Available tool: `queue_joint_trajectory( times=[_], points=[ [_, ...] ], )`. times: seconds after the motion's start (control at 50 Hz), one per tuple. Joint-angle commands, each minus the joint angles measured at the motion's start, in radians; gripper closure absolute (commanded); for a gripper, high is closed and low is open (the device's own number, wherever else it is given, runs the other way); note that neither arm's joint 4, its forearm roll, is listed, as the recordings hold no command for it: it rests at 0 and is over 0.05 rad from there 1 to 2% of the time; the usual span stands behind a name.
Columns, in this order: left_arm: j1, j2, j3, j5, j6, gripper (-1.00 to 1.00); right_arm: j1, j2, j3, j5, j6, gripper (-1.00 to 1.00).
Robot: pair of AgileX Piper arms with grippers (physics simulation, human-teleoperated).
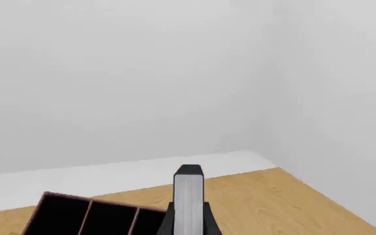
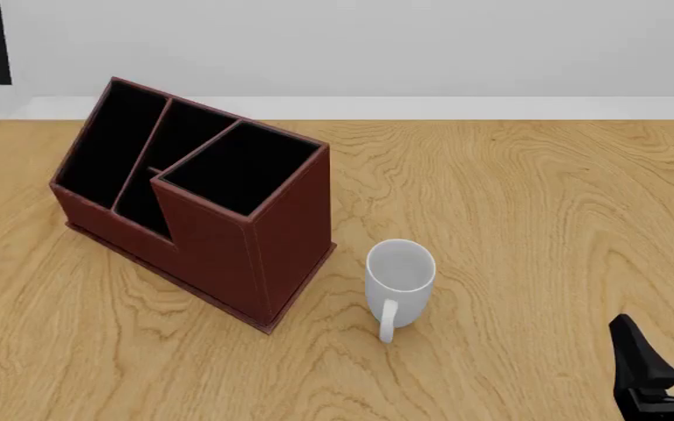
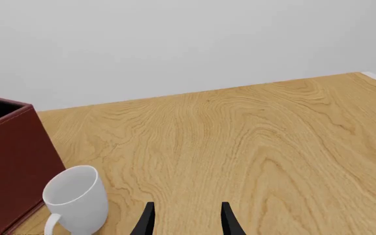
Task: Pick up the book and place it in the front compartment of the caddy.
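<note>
**Book held up in your left gripper**

Left wrist: your left gripper (image 1: pixel 189 223) clamps the book (image 1: pixel 189 198), raised above the caddy (image 1: pixel 90 215).

Front: the caddy (image 2: pixel 214 232) stands left of the mug (image 2: pixel 399 274); right gripper (image 2: pixel 669 355) low right.

Right wrist: your right gripper (image 3: pixel 186 218) is spread, holding nothing.

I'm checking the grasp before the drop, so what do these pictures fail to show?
- Book: left wrist view shows only its page edge; the frame's edge cuts off the left tool's fingers.
- Front view: left tool out of frame.
- Caddy: slot bottoms are black, contents unreadable.
- Right tool: cropped by the front view's corner.
</note>
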State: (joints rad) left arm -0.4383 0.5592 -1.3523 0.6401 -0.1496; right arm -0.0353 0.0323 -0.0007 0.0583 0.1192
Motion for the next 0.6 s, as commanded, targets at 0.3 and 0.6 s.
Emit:
queue_joint_trajectory(
  times=[0.3,0.6],
  points=[
    [0.653,0.770,0.068,-0.467,-0.697,1.00,0.012,-0.001,0.000,0.004,-0.032,-1.00],
    [0.756,0.841,0.130,-0.449,-0.893,1.00,0.015,-0.011,0.001,0.008,-0.039,-1.00]
  ],
)
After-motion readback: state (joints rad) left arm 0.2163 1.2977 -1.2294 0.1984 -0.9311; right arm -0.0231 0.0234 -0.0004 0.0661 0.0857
